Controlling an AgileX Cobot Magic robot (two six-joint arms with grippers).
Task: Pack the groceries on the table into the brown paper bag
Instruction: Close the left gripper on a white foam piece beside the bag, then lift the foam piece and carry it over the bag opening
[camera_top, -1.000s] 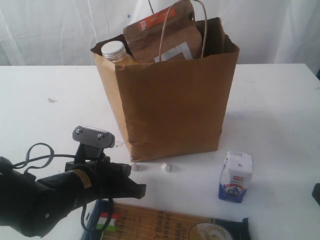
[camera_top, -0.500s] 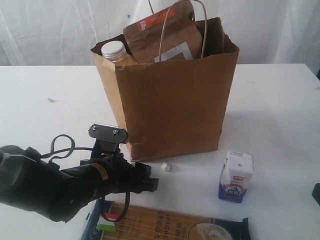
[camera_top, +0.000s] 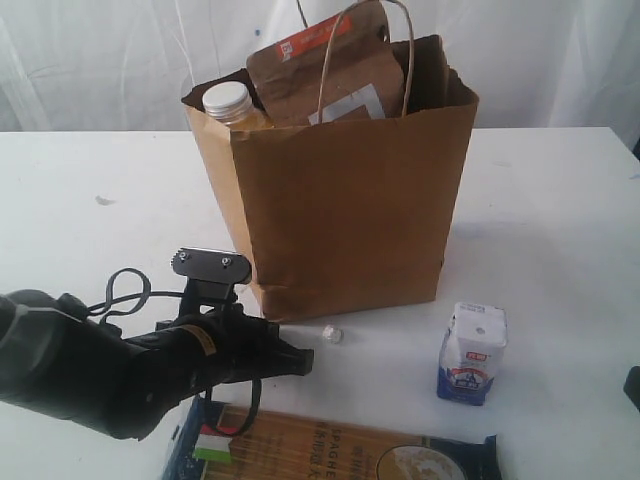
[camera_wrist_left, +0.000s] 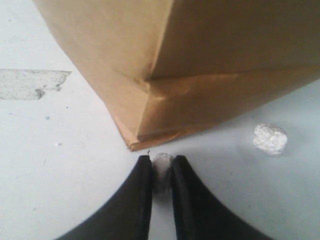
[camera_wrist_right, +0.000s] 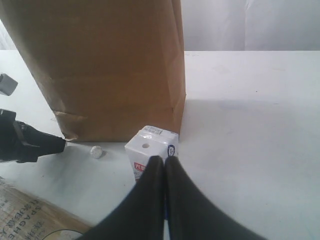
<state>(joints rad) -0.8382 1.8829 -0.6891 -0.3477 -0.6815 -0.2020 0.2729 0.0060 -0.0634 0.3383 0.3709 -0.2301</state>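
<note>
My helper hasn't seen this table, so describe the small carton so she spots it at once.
Find the tall brown paper bag on the white table. In the exterior view the white-blue carton stands off its near right corner, apart from it. It is the only upright box; the spaghetti pack lies flat, the loose white lump is tiny.

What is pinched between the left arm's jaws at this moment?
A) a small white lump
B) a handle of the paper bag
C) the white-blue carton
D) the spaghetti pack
A: in the left wrist view the left jaws are closed on a small white lump just off the bottom corner of the brown paper bag, while a second lump lies free on the table.
</note>
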